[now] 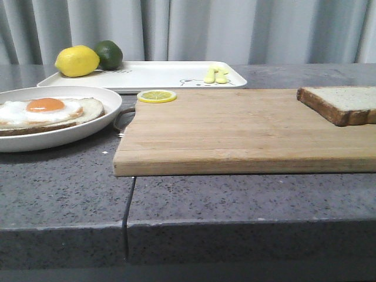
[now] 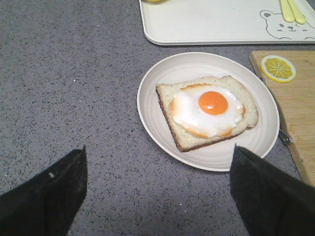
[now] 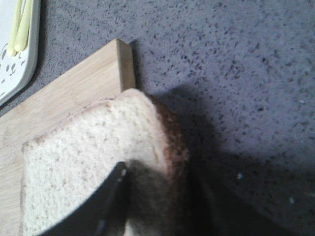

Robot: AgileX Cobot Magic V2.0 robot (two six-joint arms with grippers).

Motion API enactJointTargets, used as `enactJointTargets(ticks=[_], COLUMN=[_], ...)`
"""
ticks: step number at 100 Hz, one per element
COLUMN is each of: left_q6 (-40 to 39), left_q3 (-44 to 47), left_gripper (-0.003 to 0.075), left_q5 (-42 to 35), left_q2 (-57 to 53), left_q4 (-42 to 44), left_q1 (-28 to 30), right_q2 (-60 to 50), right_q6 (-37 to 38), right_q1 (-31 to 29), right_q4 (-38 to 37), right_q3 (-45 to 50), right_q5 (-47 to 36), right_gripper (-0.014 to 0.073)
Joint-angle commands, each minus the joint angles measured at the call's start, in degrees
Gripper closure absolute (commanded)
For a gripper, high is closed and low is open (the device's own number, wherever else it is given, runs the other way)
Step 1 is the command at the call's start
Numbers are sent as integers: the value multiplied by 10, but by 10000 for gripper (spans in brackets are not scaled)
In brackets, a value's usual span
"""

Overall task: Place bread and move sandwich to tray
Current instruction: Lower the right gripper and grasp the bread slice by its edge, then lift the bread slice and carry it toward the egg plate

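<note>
The bread (image 1: 343,103) lies at the right end of the wooden board (image 1: 235,129). In the right wrist view my right gripper (image 3: 160,196) is closing on the crust edge of the bread (image 3: 83,147), one finger on its pale face. The sandwich (image 1: 47,110), an egg-topped slice, rests on the round white plate (image 1: 88,126) at the left. My left gripper (image 2: 158,172) hovers open and empty over the grey counter, just short of the plate (image 2: 157,123) and the sandwich (image 2: 209,110). The tray (image 1: 158,75) sits at the back. Neither gripper shows in the front view.
A lemon (image 1: 77,61) and a lime (image 1: 110,54) sit at the tray's left end, and pale yellow pieces (image 1: 215,75) at its right. A lemon slice (image 1: 156,96) lies on the board's far left corner. A seam (image 1: 128,211) runs through the counter's front.
</note>
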Motion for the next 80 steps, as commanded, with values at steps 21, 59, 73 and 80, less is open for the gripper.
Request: enactJointTargets(ticks=[21,59,73,80], left_q6=[0,0,0,0], left_q3=[-19,-19,-19,-19], left_gripper=[165,165,165,165], left_q5=[-35,-35,-35,-35], left_q2=[5,5,5,5], left_q4=[-7,-7,-7,-7], left_q1=[-3,-3,-3,-3], right_q2=[-21,-139,-189,-207], right_q6=[-9,17,45,55], right_q1=[-2,0,23,45], right_q4=[23,70,78,90], right_q3=[-14,-15,-15,-15], right_q5=[12,76,80,79], right_gripper=[663,652,652,652])
